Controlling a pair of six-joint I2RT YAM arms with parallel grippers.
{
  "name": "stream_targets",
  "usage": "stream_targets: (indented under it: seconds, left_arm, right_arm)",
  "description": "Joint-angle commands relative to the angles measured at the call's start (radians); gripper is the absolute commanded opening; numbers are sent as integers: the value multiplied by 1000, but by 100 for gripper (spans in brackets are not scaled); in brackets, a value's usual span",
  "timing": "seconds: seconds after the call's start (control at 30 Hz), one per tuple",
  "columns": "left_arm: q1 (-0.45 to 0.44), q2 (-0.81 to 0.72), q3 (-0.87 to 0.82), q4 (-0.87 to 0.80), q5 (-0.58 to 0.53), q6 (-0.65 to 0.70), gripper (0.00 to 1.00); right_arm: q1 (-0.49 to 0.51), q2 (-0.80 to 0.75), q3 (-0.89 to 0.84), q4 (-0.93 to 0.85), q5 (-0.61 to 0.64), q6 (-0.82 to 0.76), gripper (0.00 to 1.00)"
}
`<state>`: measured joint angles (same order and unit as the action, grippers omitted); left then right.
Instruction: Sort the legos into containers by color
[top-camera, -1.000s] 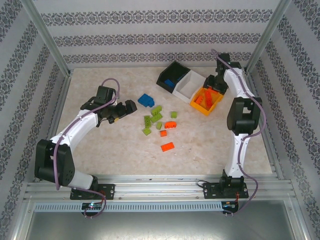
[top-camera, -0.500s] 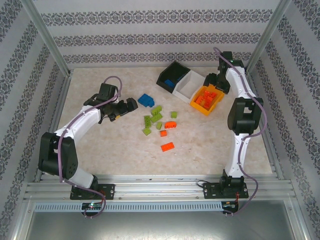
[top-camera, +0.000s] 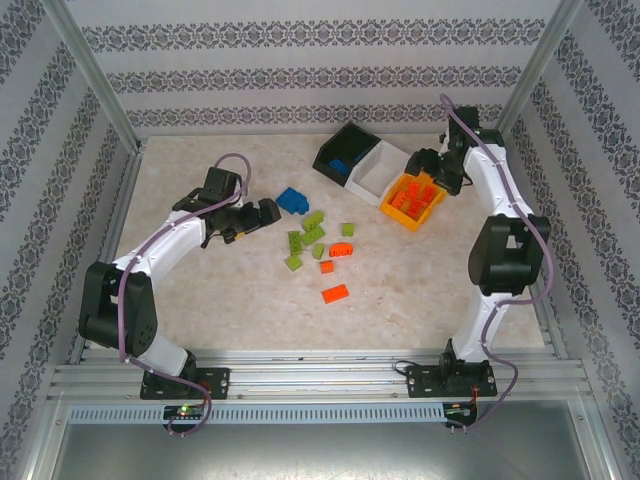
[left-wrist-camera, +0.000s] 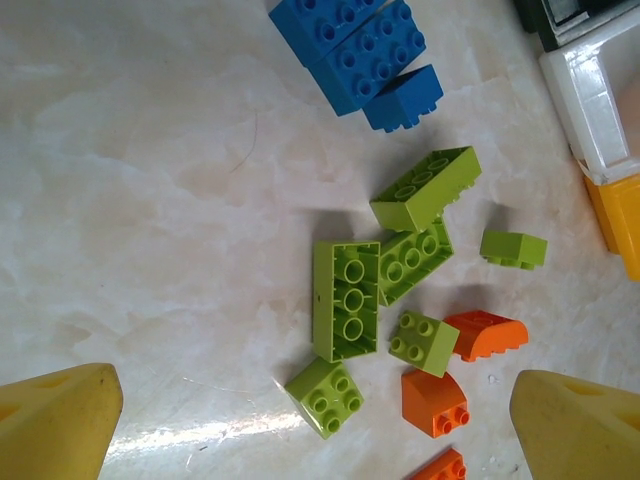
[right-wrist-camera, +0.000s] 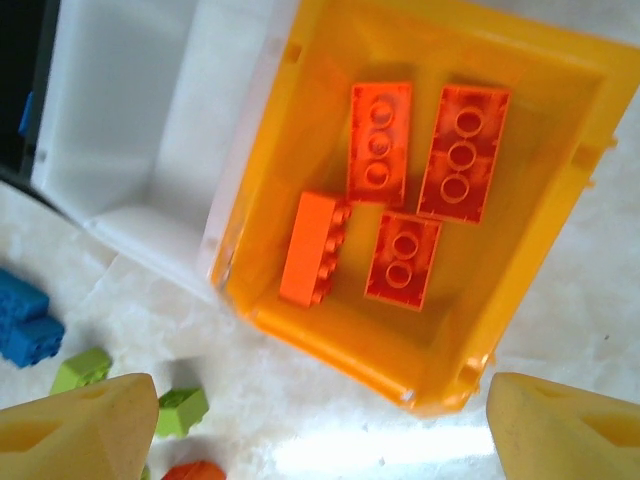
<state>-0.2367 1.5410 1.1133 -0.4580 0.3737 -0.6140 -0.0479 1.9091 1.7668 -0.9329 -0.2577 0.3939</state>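
Observation:
Loose legos lie mid-table: blue ones (top-camera: 292, 200), a lime green cluster (top-camera: 305, 238) and three orange ones (top-camera: 335, 293). The containers stand in a row at the back right: black (top-camera: 360, 140) with a blue lego inside, white (top-camera: 375, 175), orange-yellow (top-camera: 432, 212). My left gripper (top-camera: 268, 212) is open just left of the blue legos, hovering over bare tabletop with nothing between its fingers (left-wrist-camera: 55, 420). My right gripper (top-camera: 420, 168) hangs open and empty above the orange-yellow bin (right-wrist-camera: 330, 335), in which several orange legos (right-wrist-camera: 380, 145) lie.
Patterned walls and metal posts enclose the table on three sides. The bins sit close to the right arm's upper link. Bare tabletop stretches in front of the loose legos and to the far left. The white bin (right-wrist-camera: 130, 120) has nothing visible inside.
My right gripper opened wider over the orange-yellow bin and its arm swung outward to the right. My left gripper crept slightly right toward the blue legos.

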Motion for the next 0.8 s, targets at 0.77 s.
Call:
stream_targets:
  seconds: [0.77]
  left_arm:
    - [-119,44,-45,109,5,-75,100]
  right_arm:
    - [409,-207,-452,48,-146,-15,86]
